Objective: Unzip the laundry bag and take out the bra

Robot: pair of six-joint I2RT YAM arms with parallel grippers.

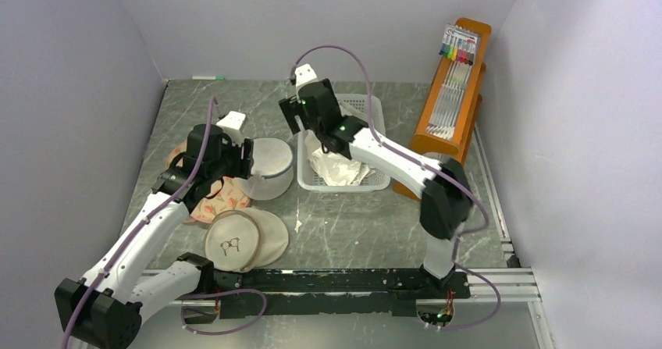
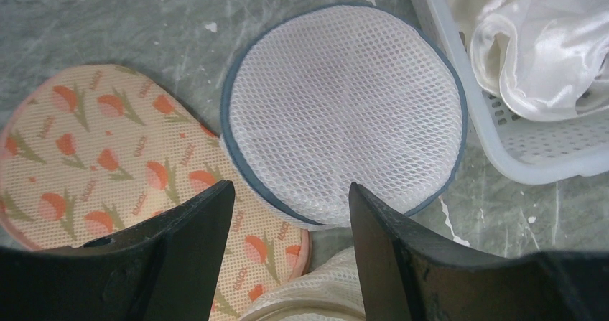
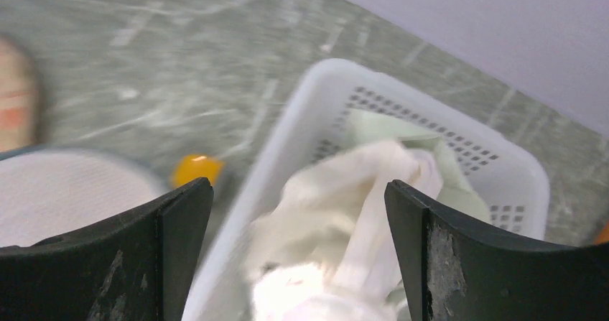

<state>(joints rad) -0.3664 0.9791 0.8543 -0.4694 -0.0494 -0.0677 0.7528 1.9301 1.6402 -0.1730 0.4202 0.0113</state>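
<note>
Two grippers hang open, holding nothing. The left gripper [image 2: 291,192], jaws moderately apart, hovers above the bag [image 2: 345,113], which stands upright at the basket's [image 2: 506,169] nine o'clock, touching the flower pad [image 2: 86,141] at its own seven. The right gripper [image 3: 298,184], jaws wide, hovers over the basket's white cloth [image 3: 337,213].

laundry bag [image 2: 345,113]: white mesh, grey-blue band | pad [image 2: 86,149]: cream, orange flowers | basket [image 2: 553,164]: white
</note>
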